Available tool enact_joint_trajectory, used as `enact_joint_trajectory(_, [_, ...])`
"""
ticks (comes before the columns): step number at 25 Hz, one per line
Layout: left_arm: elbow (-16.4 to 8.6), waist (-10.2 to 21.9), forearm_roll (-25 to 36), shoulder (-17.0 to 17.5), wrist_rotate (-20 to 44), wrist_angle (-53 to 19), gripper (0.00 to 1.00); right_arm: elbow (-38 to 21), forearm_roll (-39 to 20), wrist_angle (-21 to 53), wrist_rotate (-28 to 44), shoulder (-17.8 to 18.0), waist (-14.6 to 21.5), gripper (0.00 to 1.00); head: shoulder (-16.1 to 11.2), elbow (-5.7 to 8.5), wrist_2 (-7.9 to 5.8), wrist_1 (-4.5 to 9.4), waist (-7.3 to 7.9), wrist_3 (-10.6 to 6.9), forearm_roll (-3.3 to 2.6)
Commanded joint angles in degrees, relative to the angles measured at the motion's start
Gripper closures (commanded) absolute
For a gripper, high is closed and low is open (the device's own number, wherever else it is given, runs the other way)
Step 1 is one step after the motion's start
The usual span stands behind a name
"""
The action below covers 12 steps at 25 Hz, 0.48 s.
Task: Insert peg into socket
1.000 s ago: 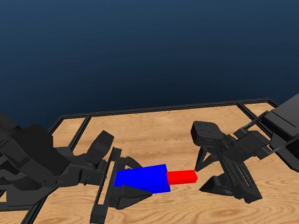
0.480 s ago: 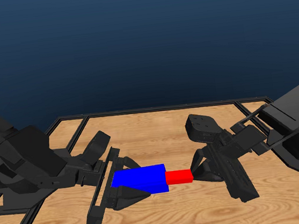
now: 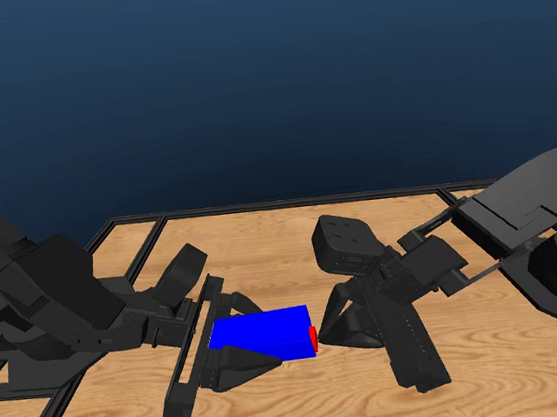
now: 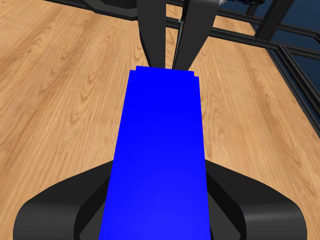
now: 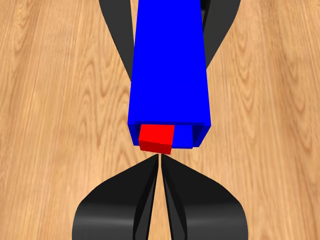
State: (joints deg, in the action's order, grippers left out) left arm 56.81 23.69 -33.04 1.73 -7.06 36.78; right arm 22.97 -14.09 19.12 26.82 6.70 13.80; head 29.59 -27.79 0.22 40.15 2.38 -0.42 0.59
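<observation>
Item 1: bright blue boxy socket block [image 3: 263, 335], plain flat colour, held above the wooden plank table [image 3: 292, 242] near its middle, lying roughly level. Its open end faces the robot's right.

Item 2: thin bright red rectangular peg [image 3: 315, 339], almost wholly inside the socket's open end. Only a short red stub shows at the mouth; in the right wrist view the red tip [image 5: 157, 138] sits toward one side of the opening, not centred.

Item 3: left black two-jaw gripper [image 3: 236, 346], closed around the blue socket, one jaw on each side of the block [image 4: 157, 165].

Item 4: right black two-jaw gripper [image 3: 333, 331], tips just beside the socket's mouth. In the right wrist view its jaws stand nearly together, tips [image 5: 160, 161] meeting just at the protruding peg end; whether they pinch the peg cannot be told.
</observation>
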Motion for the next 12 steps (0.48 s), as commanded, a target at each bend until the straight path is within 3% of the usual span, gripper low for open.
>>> enact_joint_trajectory(1, [-0.6,0.2,-0.1,0.8,-0.5,1.6,1.0,-2.1,1.0,-3.3,-1.8,0.8,-0.9,1.0,0.0,0.87,0.03,-0.67,0.18,-0.16,0.05])
enact_joint_trajectory(5, [-0.3,0.1,-0.7,0.4,-0.3,2.3,1.0,-2.4,1.7,-3.8,-2.4,0.7,-1.1,1.0,0.0,0.88,-0.03,-0.71,0.31,-0.39,0.06])
enact_joint_trajectory(10, [0.0,0.6,-0.9,1.1,-0.3,2.4,1.0,3.6,3.4,-4.3,1.1,-1.6,-1.8,1.0,0.3,0.91,-0.23,-1.0,0.8,-0.49,0.13])
enact_joint_trajectory(12, [0.7,1.6,-1.3,0.9,-0.4,3.8,1.0,10.3,7.7,-12.7,3.1,-3.5,-2.6,1.0,0.5,0.94,-0.28,-1.29,0.96,-0.45,0.16])
